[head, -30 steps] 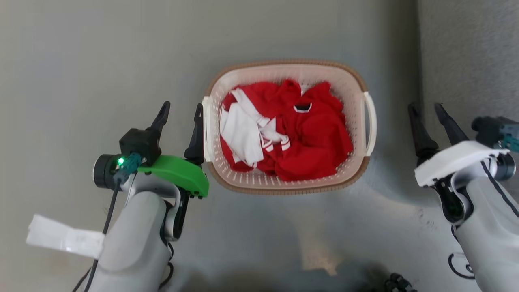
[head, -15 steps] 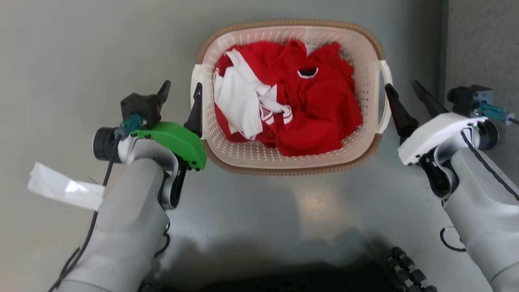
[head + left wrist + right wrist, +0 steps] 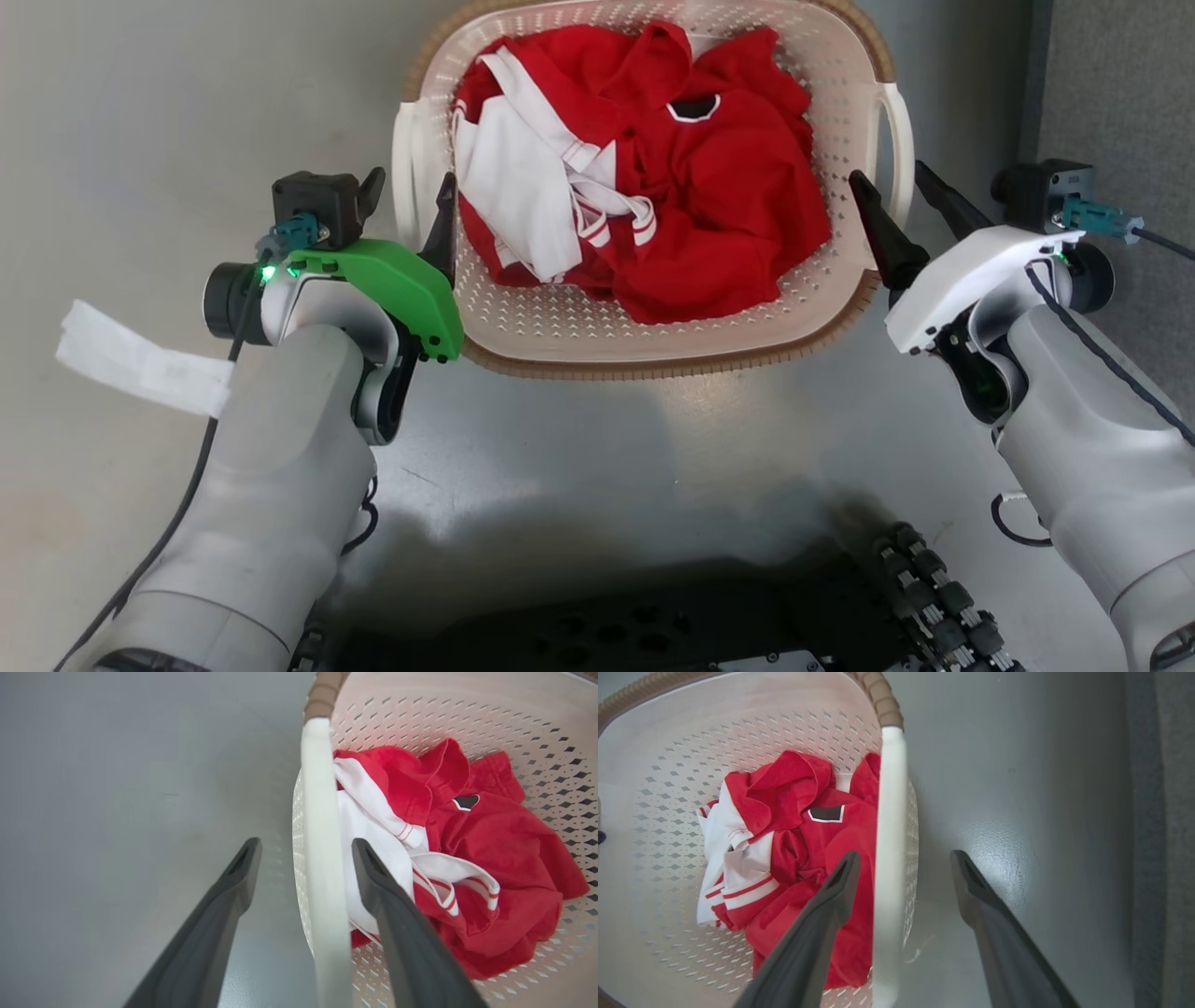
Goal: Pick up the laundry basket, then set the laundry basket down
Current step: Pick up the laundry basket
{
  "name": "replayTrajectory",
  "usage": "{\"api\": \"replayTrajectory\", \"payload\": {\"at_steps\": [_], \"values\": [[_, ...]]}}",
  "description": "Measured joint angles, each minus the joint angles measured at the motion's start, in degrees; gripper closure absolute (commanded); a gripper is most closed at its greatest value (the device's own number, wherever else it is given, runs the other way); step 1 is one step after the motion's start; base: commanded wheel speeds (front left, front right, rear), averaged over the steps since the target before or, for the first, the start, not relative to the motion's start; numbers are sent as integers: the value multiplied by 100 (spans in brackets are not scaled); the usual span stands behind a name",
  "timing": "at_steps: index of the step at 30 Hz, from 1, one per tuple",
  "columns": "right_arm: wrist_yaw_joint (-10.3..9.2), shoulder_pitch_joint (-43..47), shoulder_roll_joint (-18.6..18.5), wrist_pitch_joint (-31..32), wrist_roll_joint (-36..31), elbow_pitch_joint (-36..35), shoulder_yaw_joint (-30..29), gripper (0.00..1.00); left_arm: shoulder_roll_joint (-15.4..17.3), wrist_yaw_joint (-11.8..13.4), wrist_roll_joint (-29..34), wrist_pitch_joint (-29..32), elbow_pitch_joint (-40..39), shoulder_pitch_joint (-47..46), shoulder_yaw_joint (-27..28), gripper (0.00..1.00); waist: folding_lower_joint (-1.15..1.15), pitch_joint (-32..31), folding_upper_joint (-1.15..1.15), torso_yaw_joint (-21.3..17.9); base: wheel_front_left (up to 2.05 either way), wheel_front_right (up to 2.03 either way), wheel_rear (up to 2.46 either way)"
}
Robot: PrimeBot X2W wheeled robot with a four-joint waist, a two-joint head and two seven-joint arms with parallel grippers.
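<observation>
The cream plastic laundry basket (image 3: 644, 366) is cut off at the top. The left tool (image 3: 413, 177) and right tool (image 3: 887, 171) are each spread around a white side handle (image 3: 322, 882).

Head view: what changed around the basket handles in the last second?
Both arms moved inward: the left gripper straddles the left handle, the right gripper, earlier clear, straddles the right handle. Both stay open, nothing gripped. The laundry basket sits on the floor, red clothes unmoved; its shift is camera motion.

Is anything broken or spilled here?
Nothing broken or spilled. The red and white clothes lie crumpled inside the laundry basket. One oddity: a white strip juts out beside the left forearm.
</observation>
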Motion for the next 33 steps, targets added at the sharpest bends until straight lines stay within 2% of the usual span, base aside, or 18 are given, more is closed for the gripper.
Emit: {"api": "replayTrajectory", "payload": {"at_steps": [11,12,13,14,15,16,17,33], "values": [[3,-265,21,-10,318,234,338,0,-1,-82,-374,49,405,-238,-280,0,0,96,0,-64,0,0,0],[3,-290,25,-21,338,250,369,0,-1,-83,-389,49,437,-264,-299,15,0,101,0,-66,0,0,0],[4,-306,27,-43,358,260,393,18,-2,-102,-415,49,459,-283,-316,36,0,107,0,-69,0,0,0],[4,-319,31,-44,394,275,421,47,-3,-116,-458,49,476,-295,-336,58,0,113,0,-71,0,0,0],[3,-327,34,-45,424,293,448,62,-3,-125,-524,49,493,-309,-361,71,0,118,0,-73,0,0,0],[4,-333,37,-45,445,313,479,81,-4,-126,-568,49,506,-320,-385,90,0,123,0,-75,0,0,0],[4,-340,38,-49,466,332,512,100,-4,-133,-587,48,513,-333,-412,100,0,128,0,-77,0,0,0],[-3,-485,126,-101,917,598,959,100,-68,-186,-1045,-37,961,-455,-739,100,0,-140,0,-92,0,0,0]]}}
